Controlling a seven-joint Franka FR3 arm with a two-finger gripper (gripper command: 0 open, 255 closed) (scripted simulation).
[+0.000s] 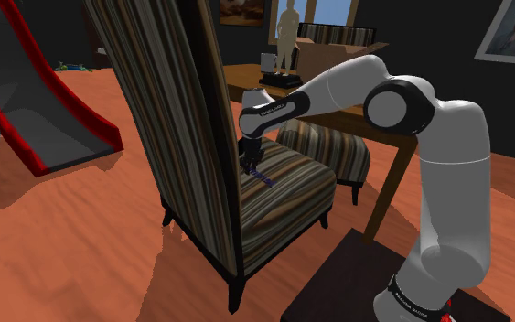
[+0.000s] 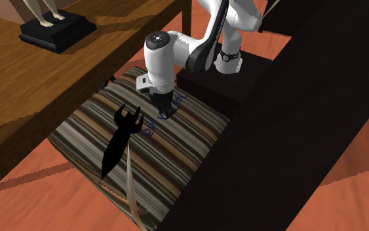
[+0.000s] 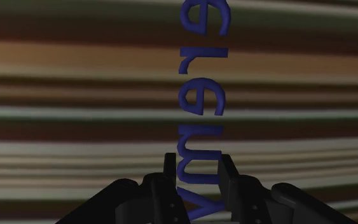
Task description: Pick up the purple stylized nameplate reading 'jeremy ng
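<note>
I see my gripper [image 1: 251, 167] lowered onto a striped seat [image 1: 292, 187]. Its fingers [image 3: 170, 167] stand only slightly apart, on either side of the purple nameplate's middle. The nameplate lies flat on the seat. In the shoulder view, a wooden table [image 1: 246, 80] stands at one o'clock from the seat and a red slide [image 1: 26, 110] at nine.

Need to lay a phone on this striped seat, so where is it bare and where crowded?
Bare: the striped seat between the purple nameplate and the dark chair back, and its corner beside the wooden table. Crowded: the middle, where the tool sits over the nameplate, next to a black pronged shape.
</note>
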